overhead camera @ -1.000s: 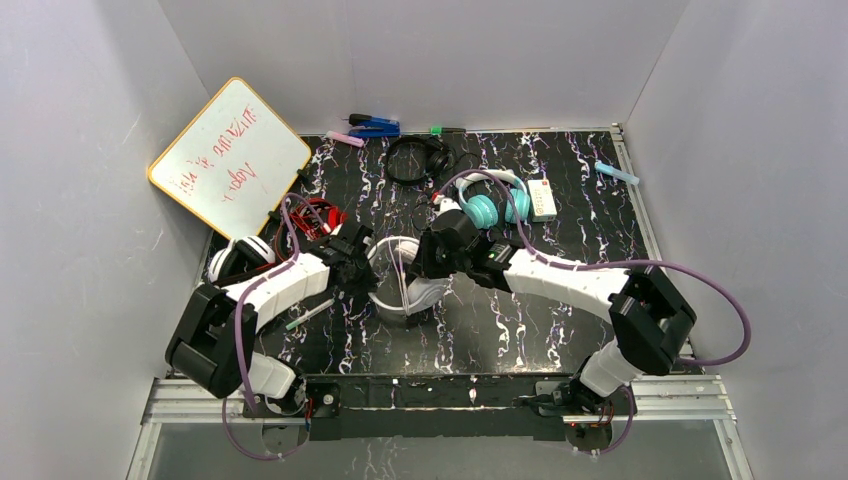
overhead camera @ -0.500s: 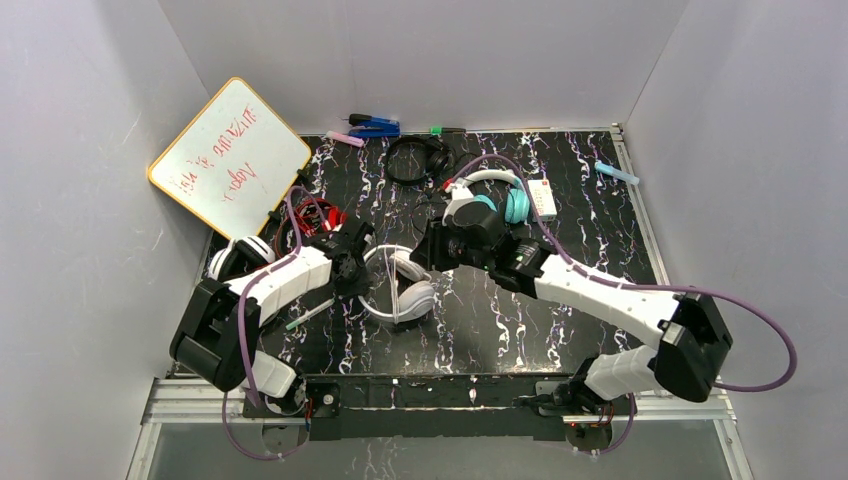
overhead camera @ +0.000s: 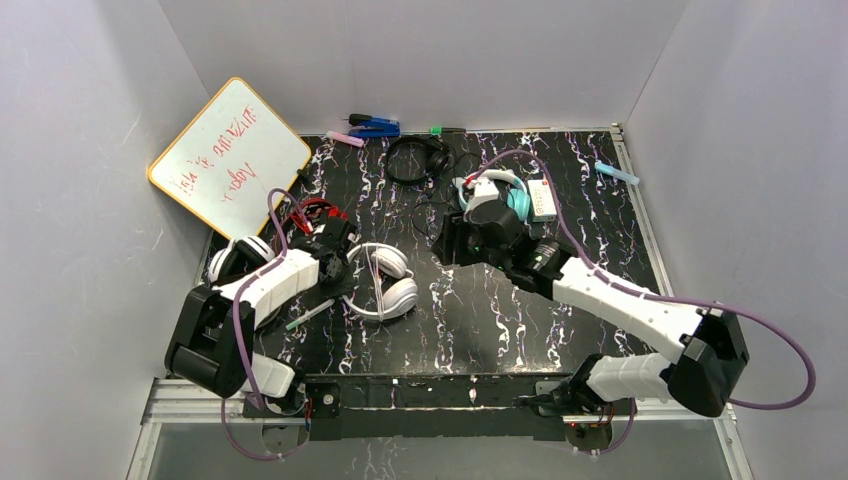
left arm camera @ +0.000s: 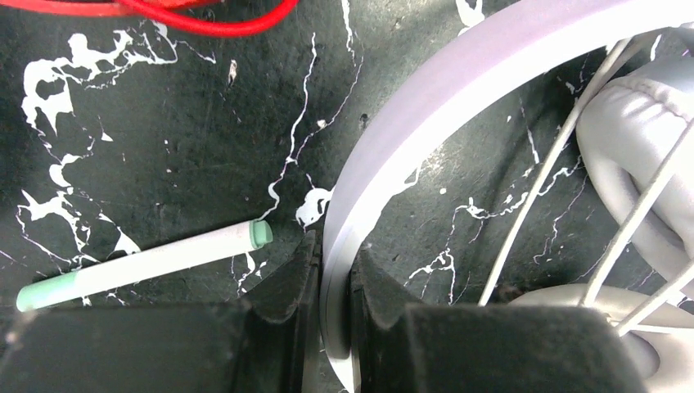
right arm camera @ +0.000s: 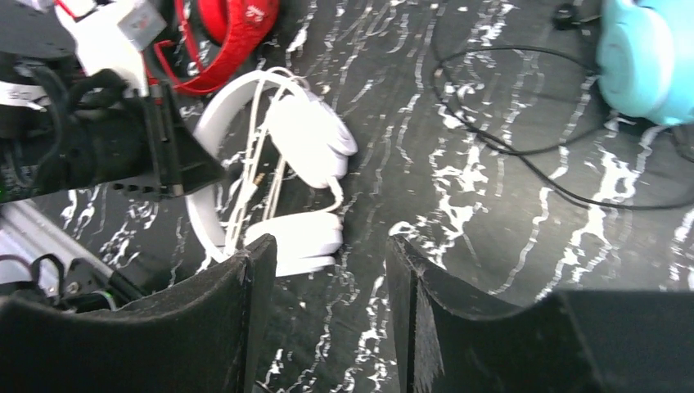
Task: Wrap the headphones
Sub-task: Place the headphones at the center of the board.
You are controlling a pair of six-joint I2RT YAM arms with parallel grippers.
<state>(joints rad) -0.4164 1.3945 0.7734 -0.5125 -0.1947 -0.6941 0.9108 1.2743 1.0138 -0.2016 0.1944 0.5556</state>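
- All-white headphones [overhead camera: 382, 283] lie on the black marbled desk [overhead camera: 500, 320], left of centre. Their white cord [right arm camera: 254, 164] runs in several strands across the band and over the cups.
- The left gripper [left arm camera: 331, 270] is pinched onto the white band, one finger on either side of it, as the left wrist view shows.
- The right gripper [right arm camera: 327, 262] hangs over the desk to the right of that pair, jaws apart with nothing between them.
- The red headphones [overhead camera: 315, 212] sit just behind the left gripper.
- A white-and-black pair [overhead camera: 240, 255] lies at the desk's left edge beside the left arm.
- A small black pair [overhead camera: 415, 158] rests near the far edge.
- The teal pair [overhead camera: 517, 203] is partly hidden behind the right arm.
- A green-capped marker [left arm camera: 139, 266] lies flat near the left gripper.
- A whiteboard [overhead camera: 230, 155] leans in the far left corner.
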